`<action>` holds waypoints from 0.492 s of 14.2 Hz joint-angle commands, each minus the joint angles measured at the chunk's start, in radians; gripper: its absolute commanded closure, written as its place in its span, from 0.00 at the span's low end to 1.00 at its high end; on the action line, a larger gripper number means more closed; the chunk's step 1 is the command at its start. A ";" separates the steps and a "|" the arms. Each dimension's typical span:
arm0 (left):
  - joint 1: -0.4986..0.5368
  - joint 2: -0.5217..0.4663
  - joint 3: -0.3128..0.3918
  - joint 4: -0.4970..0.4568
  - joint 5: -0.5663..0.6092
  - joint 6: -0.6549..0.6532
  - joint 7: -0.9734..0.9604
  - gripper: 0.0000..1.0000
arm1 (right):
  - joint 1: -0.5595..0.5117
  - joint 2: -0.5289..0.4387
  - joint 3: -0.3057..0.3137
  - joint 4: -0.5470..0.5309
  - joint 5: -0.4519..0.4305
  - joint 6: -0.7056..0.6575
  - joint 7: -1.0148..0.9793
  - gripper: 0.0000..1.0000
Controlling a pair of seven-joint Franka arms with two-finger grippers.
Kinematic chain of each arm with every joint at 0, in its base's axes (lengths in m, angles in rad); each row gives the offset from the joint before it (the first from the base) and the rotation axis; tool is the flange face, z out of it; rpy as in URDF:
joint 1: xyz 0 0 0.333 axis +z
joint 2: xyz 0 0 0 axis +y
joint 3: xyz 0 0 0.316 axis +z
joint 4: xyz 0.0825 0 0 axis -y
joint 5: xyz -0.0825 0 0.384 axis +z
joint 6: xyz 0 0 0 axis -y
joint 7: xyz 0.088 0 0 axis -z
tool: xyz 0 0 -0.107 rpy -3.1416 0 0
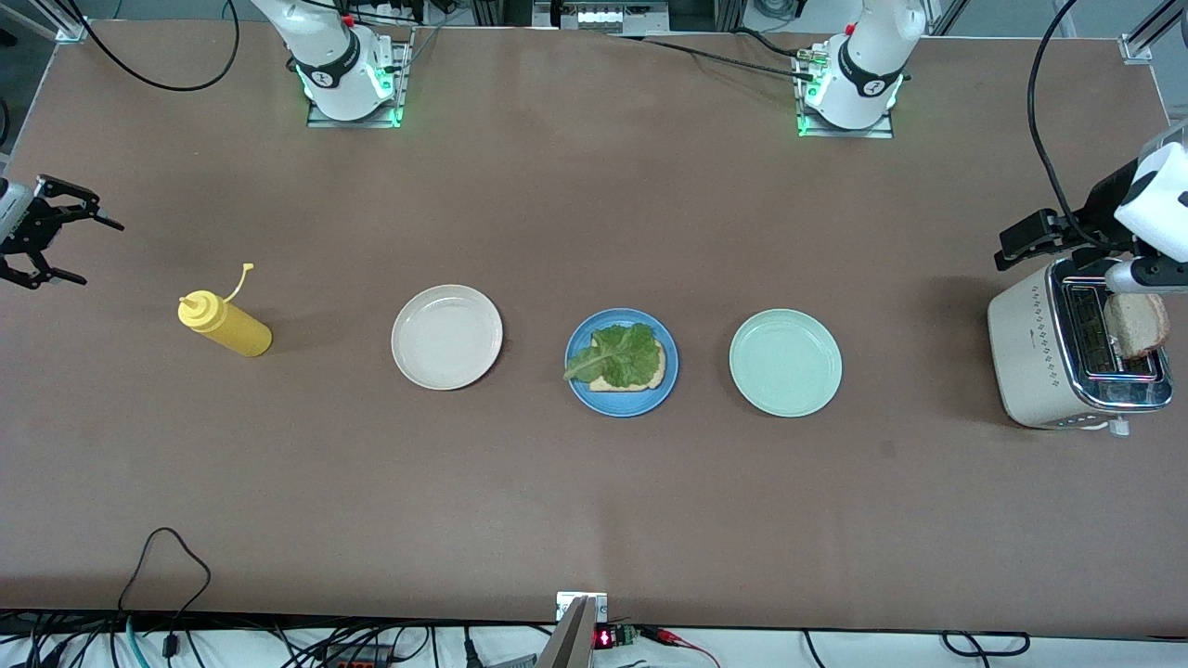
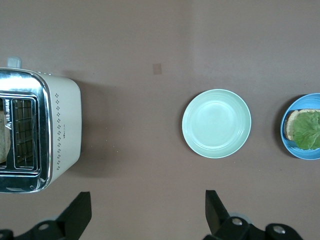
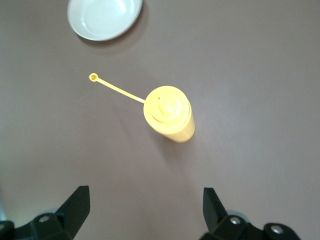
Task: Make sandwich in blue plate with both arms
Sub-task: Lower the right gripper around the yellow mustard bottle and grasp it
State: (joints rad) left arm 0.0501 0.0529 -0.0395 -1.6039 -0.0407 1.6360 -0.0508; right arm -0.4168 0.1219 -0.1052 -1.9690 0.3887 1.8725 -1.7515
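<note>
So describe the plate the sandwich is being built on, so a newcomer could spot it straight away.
Three round plates lie in a row across the middle of the brown table. The blue plate is the middle one, between the cream-white plate and the mint-green plate. It alone is glossy blue, and it alone holds food: a bread slice topped with a lettuce leaf.

**Two white arms, black at the joints and hands**

Both arms (image 1: pixel 334 56) have glossy white rounded shells with black joint bands. Their bases sit on metal plates edged with green light. Black cables loop around them; a small red fitting shows near the right arm's base. The left gripper (image 2: pixel 147 212) and right gripper (image 3: pixel 145 210) are matte black, with wedge-shaped fingers and round silver screws.
</note>
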 commanded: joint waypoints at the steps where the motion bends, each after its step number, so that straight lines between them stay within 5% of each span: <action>1: 0.001 0.005 -0.002 0.009 0.015 -0.005 -0.004 0.00 | -0.089 0.096 0.021 0.010 0.146 0.010 -0.234 0.00; 7: 0.002 0.004 -0.003 0.010 0.015 -0.005 -0.004 0.00 | -0.160 0.327 0.021 0.057 0.398 -0.016 -0.641 0.00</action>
State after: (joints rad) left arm 0.0512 0.0559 -0.0396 -1.6038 -0.0407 1.6362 -0.0512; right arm -0.5599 0.3722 -0.1048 -1.9657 0.7222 1.8762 -2.3110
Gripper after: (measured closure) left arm 0.000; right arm 0.000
